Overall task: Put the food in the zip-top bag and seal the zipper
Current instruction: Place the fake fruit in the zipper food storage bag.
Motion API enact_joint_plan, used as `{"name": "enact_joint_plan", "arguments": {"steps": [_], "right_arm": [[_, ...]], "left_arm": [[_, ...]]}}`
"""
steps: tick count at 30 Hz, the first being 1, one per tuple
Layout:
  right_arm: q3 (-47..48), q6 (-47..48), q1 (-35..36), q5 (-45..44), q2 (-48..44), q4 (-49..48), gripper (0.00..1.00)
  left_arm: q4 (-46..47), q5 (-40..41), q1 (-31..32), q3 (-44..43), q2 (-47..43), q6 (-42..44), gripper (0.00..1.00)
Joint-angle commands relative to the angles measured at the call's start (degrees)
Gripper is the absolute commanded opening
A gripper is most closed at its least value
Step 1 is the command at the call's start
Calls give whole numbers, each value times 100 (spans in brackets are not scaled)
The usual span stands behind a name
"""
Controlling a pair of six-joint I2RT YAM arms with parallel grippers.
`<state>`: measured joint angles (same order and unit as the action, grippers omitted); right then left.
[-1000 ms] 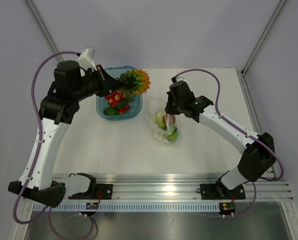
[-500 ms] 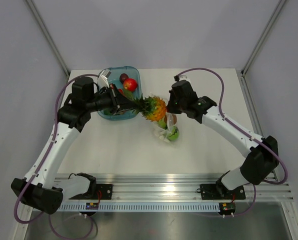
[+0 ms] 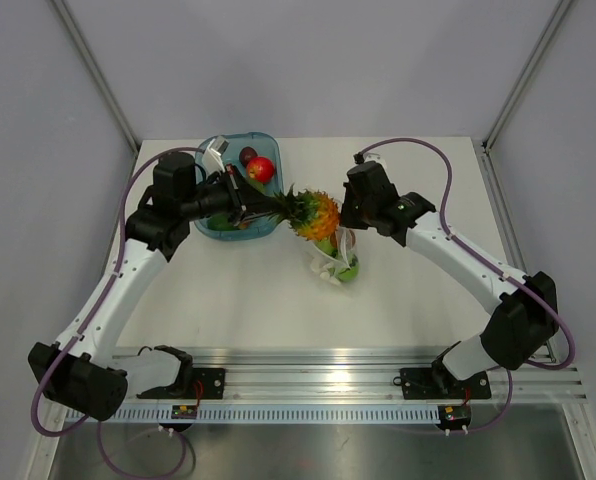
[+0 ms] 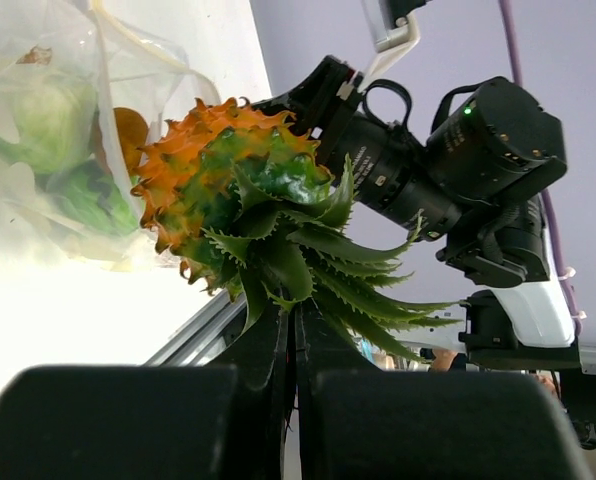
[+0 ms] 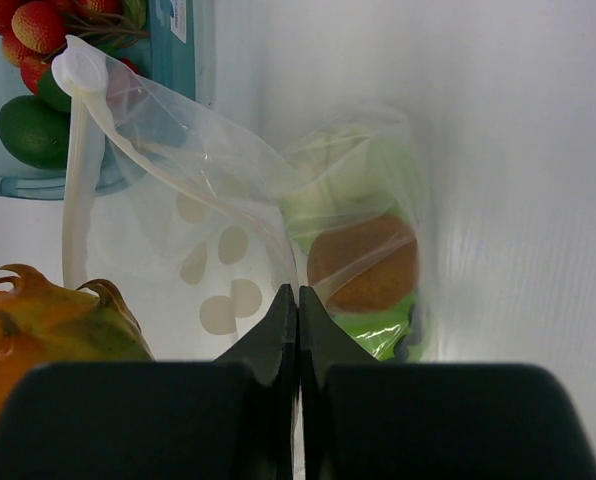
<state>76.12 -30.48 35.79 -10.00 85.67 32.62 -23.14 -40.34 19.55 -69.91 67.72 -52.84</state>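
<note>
Near the middle of the bench (image 3: pixel 228 300), the right hand (image 5: pixel 298 308) pinches the mouth edge of the zip-top bag (image 5: pixel 208 210). At the bag's 11 o'clock, the left hand (image 4: pixel 296 338) is clamped on the orange bumpy fruit (image 3: pixel 316 213) by its leaves.

Bright even overhead light, soft shadows, blown-out white tabletop, blurred foreground

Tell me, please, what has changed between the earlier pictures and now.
The left gripper carried the toy pineapple from above the blue tray rightwards to the mouth of the zip-top bag, its jaws shut on the leafy crown throughout. The right gripper stayed shut on the bag's edge, roughly in place. The tray did not move.
</note>
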Motion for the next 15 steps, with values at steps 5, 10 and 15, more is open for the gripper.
{"name": "enact_joint_plan", "arguments": {"steps": [5,10,15], "right_arm": [[17,-204,77,226,-208,-388,0],[-9,-222,68,226,-358,-371,0],[-9,-239,77,393,-525,-414,0]], "left_arm": [[916,-308,93,197,65,-350,0],[1022,-169,102,417,65,-351,0],[65,394,102,197,153,264,0]]}}
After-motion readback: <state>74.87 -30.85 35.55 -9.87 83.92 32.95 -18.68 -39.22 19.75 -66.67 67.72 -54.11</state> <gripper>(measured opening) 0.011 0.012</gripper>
